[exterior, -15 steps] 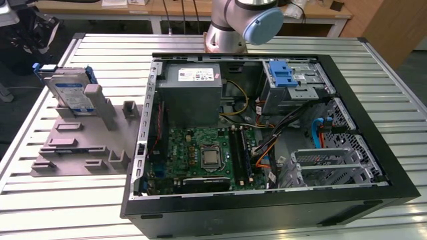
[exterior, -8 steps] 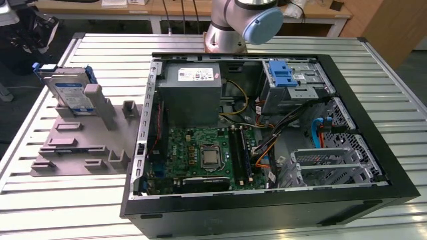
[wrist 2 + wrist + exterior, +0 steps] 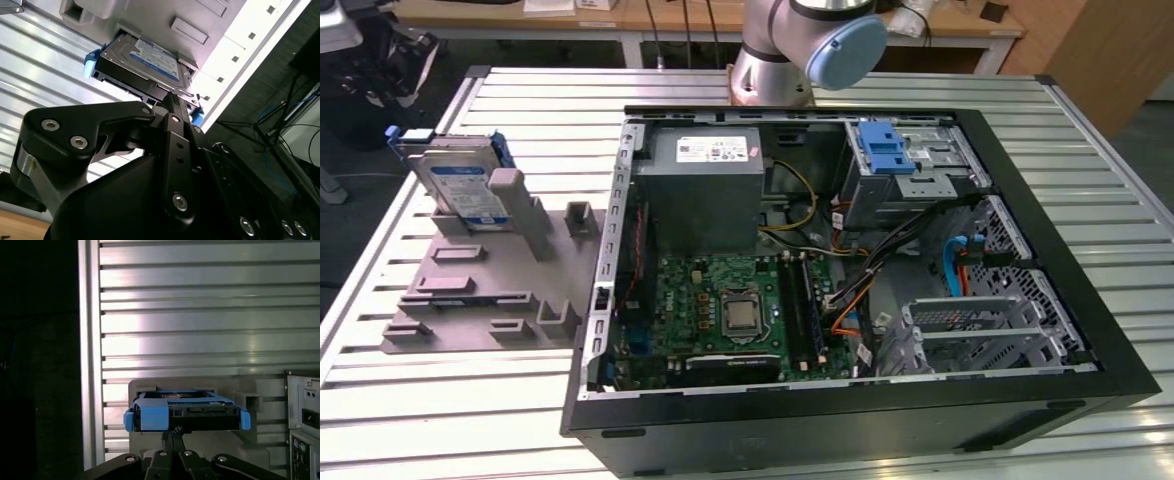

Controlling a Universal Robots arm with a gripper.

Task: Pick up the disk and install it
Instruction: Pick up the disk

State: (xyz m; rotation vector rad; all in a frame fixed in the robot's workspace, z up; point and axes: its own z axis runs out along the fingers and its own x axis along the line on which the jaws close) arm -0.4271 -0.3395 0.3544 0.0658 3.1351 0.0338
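The gripper (image 3: 172,432) was observed in both wrist views with its fingers (image 3: 172,107) pressed together at the tips. Directly ahead of the tips, the disk (image 3: 185,411) was found standing on edge in a grey holder (image 3: 248,400). Its connector edge was turned toward the tool and its blue carrier frame was wrapped round the ends. Whether the tips touched that edge could not be determined.

In the second wrist view a blue-and-white label (image 3: 159,59) was noted on the disk's flat face; its print could not be made out.

Beyond the disk from the tool, the ribbed metal table (image 3: 200,315) was recorded. Off to one side of the tool's line, the rear panel of a computer case (image 3: 304,422) with a power socket was seen.

In the exterior view the disk (image 3: 460,185) was seen in the holder on the table, to the exterior view's left of the computer case and apart from it. Inside the case, a grey metal box (image 3: 707,190) bearing a white sticker (image 3: 715,150) was noted, its writing not legible. A green circuit board (image 3: 720,310) and a blue latch (image 3: 887,148) were also recorded there.
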